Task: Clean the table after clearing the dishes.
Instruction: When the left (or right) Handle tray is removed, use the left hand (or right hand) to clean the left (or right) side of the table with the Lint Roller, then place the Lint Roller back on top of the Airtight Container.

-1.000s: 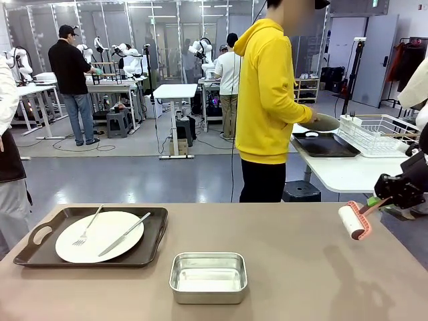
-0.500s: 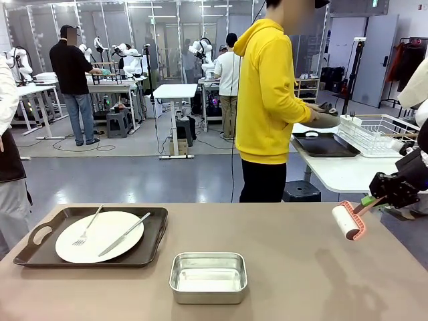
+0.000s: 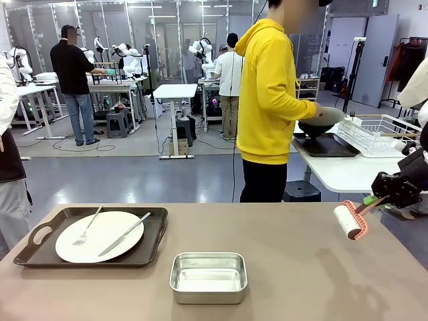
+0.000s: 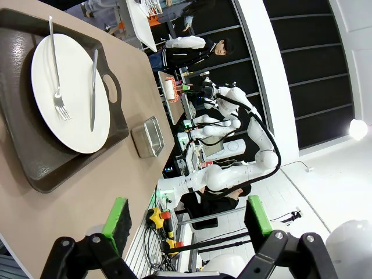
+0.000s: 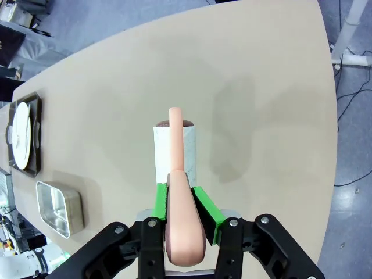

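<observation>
**Front view.** The table point(image 3: 294, 261) carries a white plate point(image 3: 100, 239) with fork point(image 3: 84, 234) and knife point(image 3: 125, 233) on a brown tray point(image 3: 152, 242) at its left end. A steel pan point(image 3: 208, 277) sits near the middle of the near edge. The right gripper point(image 3: 372, 199) has its jaws clamped on the pink handle of a lint roller point(image 3: 350, 221), held above the table's right end (its shadow falls on the top below). A person point(image 3: 267, 93) in a yellow hoodie stands beyond the far edge.

**Left wrist view.** The left gripper point(image 4: 186, 216) has its jaws wide apart, with nothing between them.
</observation>
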Tool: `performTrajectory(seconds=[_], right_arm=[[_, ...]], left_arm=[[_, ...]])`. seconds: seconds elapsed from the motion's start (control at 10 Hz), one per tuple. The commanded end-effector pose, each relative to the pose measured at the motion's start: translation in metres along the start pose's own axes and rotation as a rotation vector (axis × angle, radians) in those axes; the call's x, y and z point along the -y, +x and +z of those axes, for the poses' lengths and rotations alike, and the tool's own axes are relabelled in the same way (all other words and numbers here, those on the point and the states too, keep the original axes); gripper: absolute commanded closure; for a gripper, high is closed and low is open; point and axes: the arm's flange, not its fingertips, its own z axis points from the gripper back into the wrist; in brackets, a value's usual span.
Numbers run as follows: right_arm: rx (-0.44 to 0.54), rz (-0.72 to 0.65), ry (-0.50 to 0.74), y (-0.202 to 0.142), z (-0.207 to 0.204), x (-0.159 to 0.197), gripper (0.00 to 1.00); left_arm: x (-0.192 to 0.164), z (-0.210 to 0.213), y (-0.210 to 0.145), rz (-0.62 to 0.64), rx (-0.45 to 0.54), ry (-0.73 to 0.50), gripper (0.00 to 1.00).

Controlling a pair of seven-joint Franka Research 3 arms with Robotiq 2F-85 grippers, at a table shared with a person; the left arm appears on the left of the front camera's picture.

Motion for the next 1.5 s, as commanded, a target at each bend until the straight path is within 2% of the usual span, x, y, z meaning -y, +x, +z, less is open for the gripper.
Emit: performTrajectory(seconds=[0.0,1.1,1.2,1.4], right_arm=[[0.009,0.004,-0.008,0.001,0.0,-0.002,0.77],[0.0,0.0,0.0,0.0,0.0,0.0,0.77],[-0.02,0.132,-0.043,-0.006,-0.002,-0.034,0.77],[-0.017,0.253,-0.057,-0.01,-0.012,-0.091,0.77]], left_arm=[[0.002,0.001,-0.004,-0.002,-0.001,0.007,0.0],[0.002,0.001,-0.004,-0.002,-0.001,0.007,0.0],[0.002,0.001,-0.004,-0.002,-0.001,0.007,0.0],[0.002,0.001,-0.004,-0.002,-0.001,0.007,0.0]])
